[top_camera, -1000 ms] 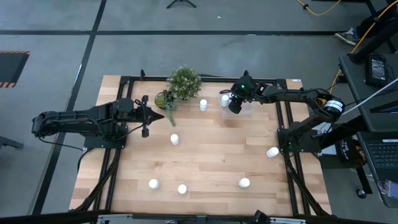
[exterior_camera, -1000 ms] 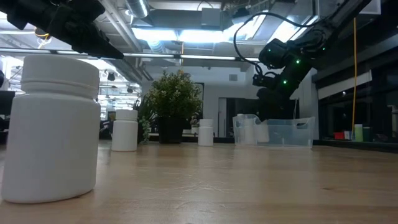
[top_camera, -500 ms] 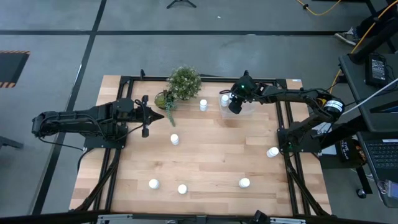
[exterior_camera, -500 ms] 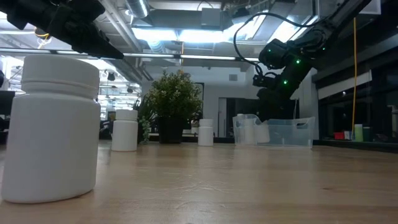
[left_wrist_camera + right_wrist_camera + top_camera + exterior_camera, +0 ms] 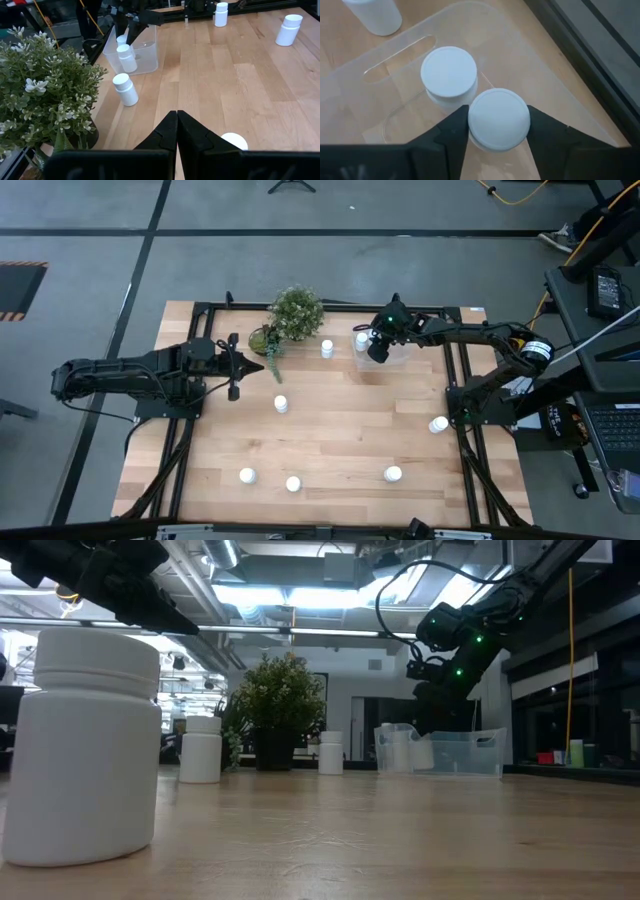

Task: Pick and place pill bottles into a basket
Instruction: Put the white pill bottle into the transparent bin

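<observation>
Between the right jaws (image 5: 498, 127), which hang over the clear basket (image 5: 560, 85) at the desk's (image 5: 340, 430) far edge, sits a white pill bottle (image 5: 498, 119), clamped at its cap on both sides and not yet let go. Directly ahead of the jaws, a second bottle (image 5: 449, 71) already stands in the basket, touching or nearly touching the held one. Judged risk: if released from here, the held bottle may strike its neighbour's cap and tip, or land on the thin basket wall and roll out. Left jaws (image 5: 176, 131) are pressed shut on nothing, waiting beside the potted plant (image 5: 296, 312); a loose bottle (image 5: 234, 141) lies just past their tips. Other bottles remain scattered over the desk. No brand, label or writing is legible on any bottle or the basket.
</observation>
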`<state>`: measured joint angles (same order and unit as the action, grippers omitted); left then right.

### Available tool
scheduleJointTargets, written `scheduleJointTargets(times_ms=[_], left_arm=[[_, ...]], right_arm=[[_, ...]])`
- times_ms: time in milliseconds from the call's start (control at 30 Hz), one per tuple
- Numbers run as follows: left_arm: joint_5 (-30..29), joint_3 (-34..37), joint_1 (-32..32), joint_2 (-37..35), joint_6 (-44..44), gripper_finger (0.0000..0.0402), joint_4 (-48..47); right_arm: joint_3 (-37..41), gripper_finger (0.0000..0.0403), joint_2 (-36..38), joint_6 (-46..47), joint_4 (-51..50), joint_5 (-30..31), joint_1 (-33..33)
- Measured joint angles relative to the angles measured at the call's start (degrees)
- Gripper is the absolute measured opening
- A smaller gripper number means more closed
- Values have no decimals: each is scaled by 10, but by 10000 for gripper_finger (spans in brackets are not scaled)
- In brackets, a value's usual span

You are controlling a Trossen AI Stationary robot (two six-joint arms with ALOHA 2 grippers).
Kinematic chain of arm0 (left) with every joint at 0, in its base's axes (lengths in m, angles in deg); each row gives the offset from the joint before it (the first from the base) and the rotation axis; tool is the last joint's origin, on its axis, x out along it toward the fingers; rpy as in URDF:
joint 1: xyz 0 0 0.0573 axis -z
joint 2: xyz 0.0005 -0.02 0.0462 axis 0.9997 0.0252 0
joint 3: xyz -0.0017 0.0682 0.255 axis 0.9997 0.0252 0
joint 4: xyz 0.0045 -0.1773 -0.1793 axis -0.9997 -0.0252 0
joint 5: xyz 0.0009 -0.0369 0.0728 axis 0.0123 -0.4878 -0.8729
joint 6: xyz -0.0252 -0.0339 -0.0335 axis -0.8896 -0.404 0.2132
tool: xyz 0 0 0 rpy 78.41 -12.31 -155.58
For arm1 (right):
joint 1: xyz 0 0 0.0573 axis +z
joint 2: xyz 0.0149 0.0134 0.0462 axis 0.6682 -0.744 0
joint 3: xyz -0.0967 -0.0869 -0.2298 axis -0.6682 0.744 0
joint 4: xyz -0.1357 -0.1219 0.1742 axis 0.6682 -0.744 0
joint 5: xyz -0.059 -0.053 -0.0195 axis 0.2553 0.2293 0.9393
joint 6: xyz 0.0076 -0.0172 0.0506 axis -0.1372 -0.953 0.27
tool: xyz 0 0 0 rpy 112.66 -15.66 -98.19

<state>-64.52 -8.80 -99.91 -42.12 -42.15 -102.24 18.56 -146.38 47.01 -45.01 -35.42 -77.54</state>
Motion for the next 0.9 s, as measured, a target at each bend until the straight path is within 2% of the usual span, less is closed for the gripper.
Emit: scheduleJointTargets(times_ms=[300,500,600,667,900], left_arm=[[0,0,0,0,1,4,0],[0,0,0,0,1,4,0],[0,0,0,0,1,4,0],[0,0,0,0,1,4,0],[0,0,0,0,1,4,0]], right_arm=[[0,189,0,-2,0,0,0],[0,155,0,-6,-2,0,0],[0,154,0,-8,-1,0,0],[0,167,0,-4,0,0,0],[0,253,0,-2,2,0,0]])
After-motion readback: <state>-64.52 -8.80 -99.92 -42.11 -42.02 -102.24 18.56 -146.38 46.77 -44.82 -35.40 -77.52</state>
